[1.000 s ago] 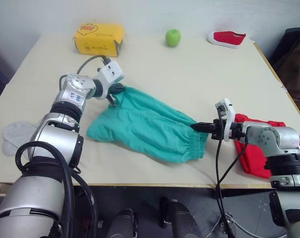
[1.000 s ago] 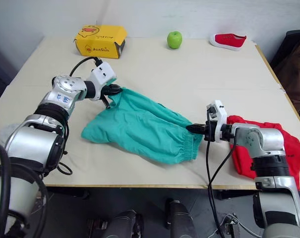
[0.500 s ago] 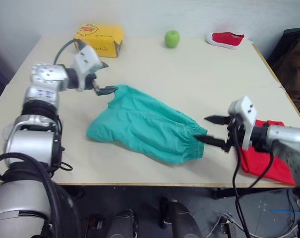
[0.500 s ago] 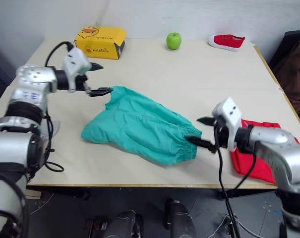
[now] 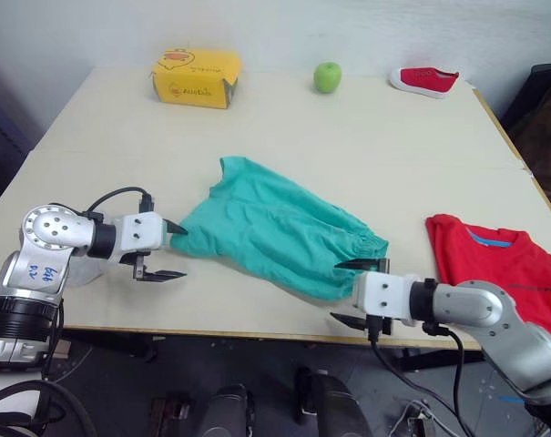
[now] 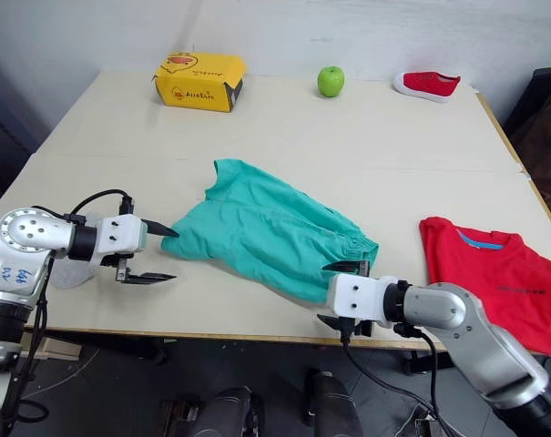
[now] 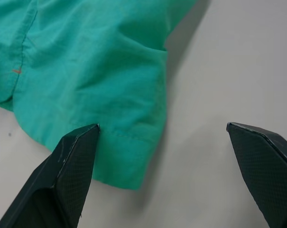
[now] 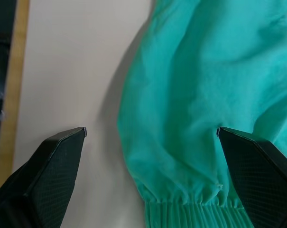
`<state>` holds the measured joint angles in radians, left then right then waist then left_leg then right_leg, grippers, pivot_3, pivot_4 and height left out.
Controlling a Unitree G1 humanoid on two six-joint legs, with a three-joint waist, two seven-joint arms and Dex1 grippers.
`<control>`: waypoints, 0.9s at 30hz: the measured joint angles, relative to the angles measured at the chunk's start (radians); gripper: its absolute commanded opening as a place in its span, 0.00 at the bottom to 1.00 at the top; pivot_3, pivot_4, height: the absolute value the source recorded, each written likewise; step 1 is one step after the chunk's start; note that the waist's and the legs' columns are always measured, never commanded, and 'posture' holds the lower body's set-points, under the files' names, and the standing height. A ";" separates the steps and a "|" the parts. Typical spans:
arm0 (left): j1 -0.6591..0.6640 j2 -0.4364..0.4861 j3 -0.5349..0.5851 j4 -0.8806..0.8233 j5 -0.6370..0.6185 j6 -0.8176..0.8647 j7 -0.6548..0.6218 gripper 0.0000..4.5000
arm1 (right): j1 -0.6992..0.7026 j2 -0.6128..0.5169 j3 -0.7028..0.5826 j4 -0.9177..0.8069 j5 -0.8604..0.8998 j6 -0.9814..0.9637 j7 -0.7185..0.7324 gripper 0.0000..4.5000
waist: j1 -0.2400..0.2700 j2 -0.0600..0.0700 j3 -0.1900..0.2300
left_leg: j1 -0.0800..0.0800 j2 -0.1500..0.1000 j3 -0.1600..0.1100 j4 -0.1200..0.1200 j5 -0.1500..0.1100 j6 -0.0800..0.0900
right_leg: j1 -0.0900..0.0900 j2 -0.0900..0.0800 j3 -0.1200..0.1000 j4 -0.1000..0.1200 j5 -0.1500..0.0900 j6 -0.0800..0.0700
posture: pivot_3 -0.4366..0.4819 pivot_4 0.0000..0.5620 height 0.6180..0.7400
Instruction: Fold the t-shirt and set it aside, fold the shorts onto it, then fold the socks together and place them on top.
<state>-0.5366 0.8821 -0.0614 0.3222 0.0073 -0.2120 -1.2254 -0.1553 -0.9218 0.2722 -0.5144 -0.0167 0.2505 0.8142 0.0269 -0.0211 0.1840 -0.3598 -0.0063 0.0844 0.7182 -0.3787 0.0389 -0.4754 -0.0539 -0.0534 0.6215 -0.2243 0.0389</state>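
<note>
left gripper point(image 5: 170, 250) spread at shorts point(image 5: 275, 228) leg hem | right gripper point(image 5: 357, 293) spread by waistband, seemingly not touching

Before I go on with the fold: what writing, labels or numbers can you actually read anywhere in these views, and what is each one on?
Yellow box: brown print on its side and a drawing on top, too blurred to read.
Left arm's silver joint: blue handwritten marks, not readable.
T-shirt: a small dark chest print, too small to read.
Nothing readable on the shorts.
</note>
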 measured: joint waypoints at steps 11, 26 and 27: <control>-0.198 -0.163 -0.086 0.342 0.156 -0.240 0.256 0.87 | -0.097 0.066 0.041 0.237 -0.217 -0.290 -0.050 0.57 | -0.001 0.000 0.000 | 0.014 0.001 0.002 -0.002 -0.001 0.001 | 0.015 0.001 0.000 -0.001 0.000 0.001 | 0.48 0.27 1.00; 0.049 -0.069 -0.067 0.002 -0.107 0.053 -0.043 0.01 | -0.142 0.043 -0.003 0.396 -0.088 -0.491 0.120 0.00 | -0.035 0.000 0.000 | 0.013 0.004 0.003 -0.004 -0.003 0.000 | 0.013 0.003 0.002 -0.003 0.000 0.000 | 0.48 0.27 1.00; 0.134 -0.027 -0.044 -0.105 -0.147 0.116 -0.060 0.01 | -0.163 0.030 -0.003 0.441 -0.083 -0.544 0.141 0.00 | -0.043 0.000 0.000 | 0.014 0.004 0.003 -0.006 -0.003 0.000 | 0.013 0.003 0.003 -0.003 -0.001 0.000 | 0.48 0.27 1.00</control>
<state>-0.4029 0.8550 -0.1058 0.2174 -0.1394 -0.0961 -1.2852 -0.3184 -0.8921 0.2694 -0.0737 -0.0999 -0.2937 0.9549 -0.0162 -0.0207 0.1843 -0.3455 -0.0024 0.0874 0.7125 -0.3821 0.0385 -0.4628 -0.0511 -0.0503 0.6185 -0.2254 0.0392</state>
